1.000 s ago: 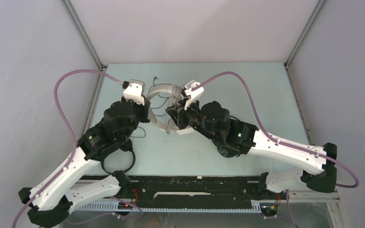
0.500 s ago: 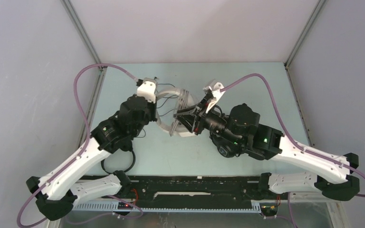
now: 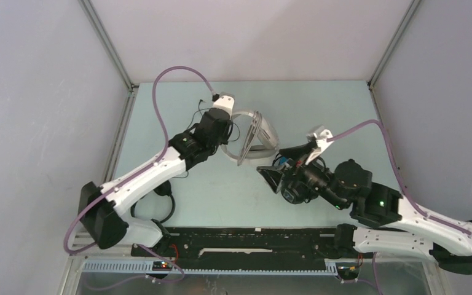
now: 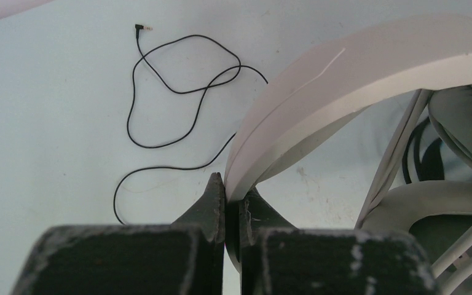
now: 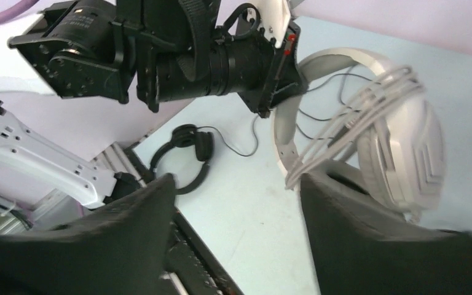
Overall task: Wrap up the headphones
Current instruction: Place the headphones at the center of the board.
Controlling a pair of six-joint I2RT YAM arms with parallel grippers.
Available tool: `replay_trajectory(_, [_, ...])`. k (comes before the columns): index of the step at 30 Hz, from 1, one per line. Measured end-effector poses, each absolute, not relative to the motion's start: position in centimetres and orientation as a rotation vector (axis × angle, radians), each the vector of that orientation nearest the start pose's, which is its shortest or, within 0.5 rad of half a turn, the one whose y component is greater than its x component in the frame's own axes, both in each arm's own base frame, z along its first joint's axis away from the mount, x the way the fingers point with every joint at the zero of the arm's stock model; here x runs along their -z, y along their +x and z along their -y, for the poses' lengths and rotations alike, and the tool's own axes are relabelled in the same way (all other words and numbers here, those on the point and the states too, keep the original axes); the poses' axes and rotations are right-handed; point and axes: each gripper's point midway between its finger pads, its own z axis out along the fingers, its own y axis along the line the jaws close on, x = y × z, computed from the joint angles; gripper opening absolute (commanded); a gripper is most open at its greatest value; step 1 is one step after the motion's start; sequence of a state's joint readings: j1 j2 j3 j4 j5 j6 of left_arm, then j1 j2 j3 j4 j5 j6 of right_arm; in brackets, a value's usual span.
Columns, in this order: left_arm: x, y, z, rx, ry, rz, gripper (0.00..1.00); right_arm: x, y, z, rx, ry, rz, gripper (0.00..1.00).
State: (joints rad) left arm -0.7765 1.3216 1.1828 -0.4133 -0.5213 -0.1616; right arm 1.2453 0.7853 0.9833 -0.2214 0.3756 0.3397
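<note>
The white-grey headphones (image 3: 259, 136) hang from my left gripper above the back middle of the table, with the grey cable (image 5: 356, 117) wound in several turns across an ear cup (image 5: 409, 150). My left gripper (image 4: 232, 184) is shut on their headband (image 4: 344, 74), also seen from above (image 3: 228, 137). My right gripper (image 5: 236, 181) is open and holds nothing; it hangs right of and nearer than these headphones (image 3: 269, 174), apart from them. The small slim black headphones (image 5: 187, 153) lie near the front left (image 3: 161, 204), partly under the left arm. Their thin black cable (image 4: 172, 92) loops over the table.
A black rail (image 3: 252, 236) runs along the near edge between the arm bases. Grey walls close the table (image 3: 319, 110) on three sides. A dark round shape (image 3: 294, 190) sits under the right wrist; I cannot tell what it is.
The right gripper opened, let go at the white headphones and drew back to the right and nearer. The left arm stretched out and carried the headphones right and toward the back.
</note>
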Motion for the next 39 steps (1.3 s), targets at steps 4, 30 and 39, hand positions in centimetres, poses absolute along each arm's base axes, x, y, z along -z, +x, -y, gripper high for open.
replay_trajectory(4, [-22.1,35.5,21.6,0.011,0.284,-2.052,0.0,-36.0,14.3,-24.0,-0.913,-0.377,-1.627,1.0])
replay_trajectory(30, [-11.5,50.5,30.1,0.141,0.168,-2.219,0.04,-34.7,14.5,-20.8,-0.845,-0.319,-1.649,0.99])
replay_trajectory(39, [-7.8,51.6,32.2,0.195,0.158,-2.264,0.12,-34.2,15.6,-21.2,-0.768,-0.33,-1.649,1.0])
